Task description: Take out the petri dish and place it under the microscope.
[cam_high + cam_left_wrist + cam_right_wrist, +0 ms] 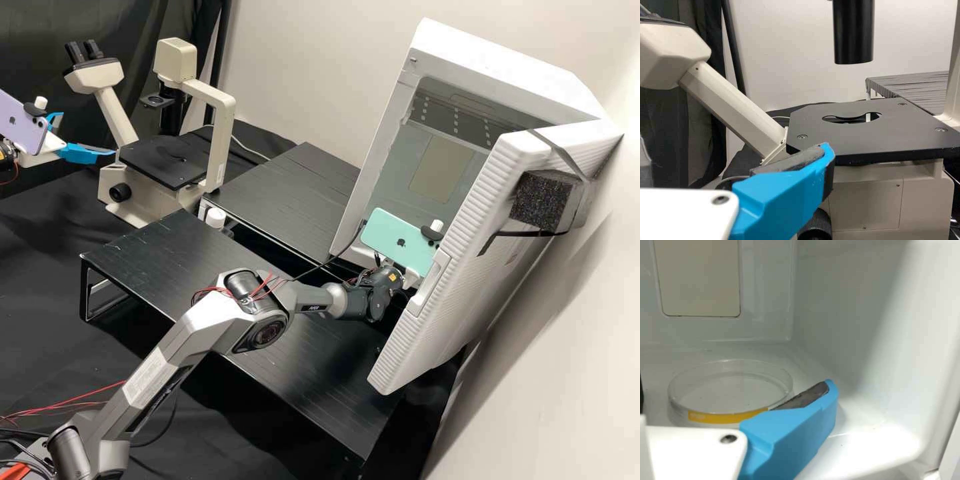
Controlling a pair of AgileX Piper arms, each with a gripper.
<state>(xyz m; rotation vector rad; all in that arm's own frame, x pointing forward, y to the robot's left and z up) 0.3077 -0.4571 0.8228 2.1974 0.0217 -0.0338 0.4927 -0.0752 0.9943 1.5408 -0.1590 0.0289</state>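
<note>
My left gripper (87,136) is open with nothing between its fingers, left of the microscope (219,143) in the high view. In the left wrist view, the left gripper (732,157) is in front of the microscope's black stage (860,137), which holds no dish. The right gripper (412,275) is at the opening of the white cabinet (383,160), its fingertips hidden there by the door. In the right wrist view a clear petri dish (732,390) with a yellow band lies flat on the cabinet floor; the right gripper (735,392) is at its near side.
The cabinet's ribbed door (467,247) is swung out beside the right arm. Two low black platforms (153,260) stand between cabinet and microscope, the right arm crossing above the nearer one. The microscope's eyepiece tube (110,100) rises near the left gripper.
</note>
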